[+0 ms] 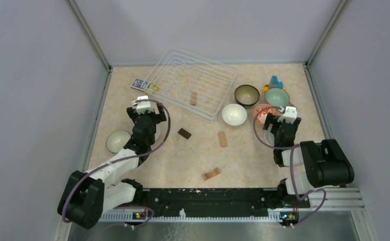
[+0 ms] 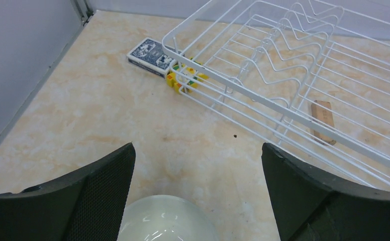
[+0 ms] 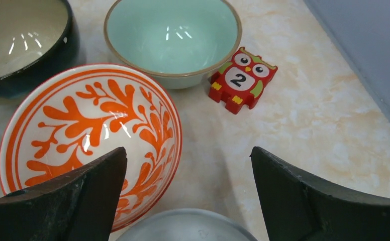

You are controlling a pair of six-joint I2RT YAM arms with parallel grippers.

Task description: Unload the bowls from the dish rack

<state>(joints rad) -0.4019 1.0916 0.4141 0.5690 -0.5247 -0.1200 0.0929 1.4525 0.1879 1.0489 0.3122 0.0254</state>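
Plain white round ceramic bowl (image 1: 234,114) sits just right of the white wire dish rack (image 1: 190,83) in the top view. Left wrist: left gripper (image 2: 198,191) wide open, empty, over a pale glossy bowl (image 2: 165,223). Right wrist alone shows a red owl block (image 3: 240,80); right gripper (image 3: 188,196) wide, empty.

Bright, even light from above casts only soft, faint shadows on the worktop (image 1: 198,155), leaves small white glints in the glazed bowls (image 3: 183,45), and all three views are sharp.
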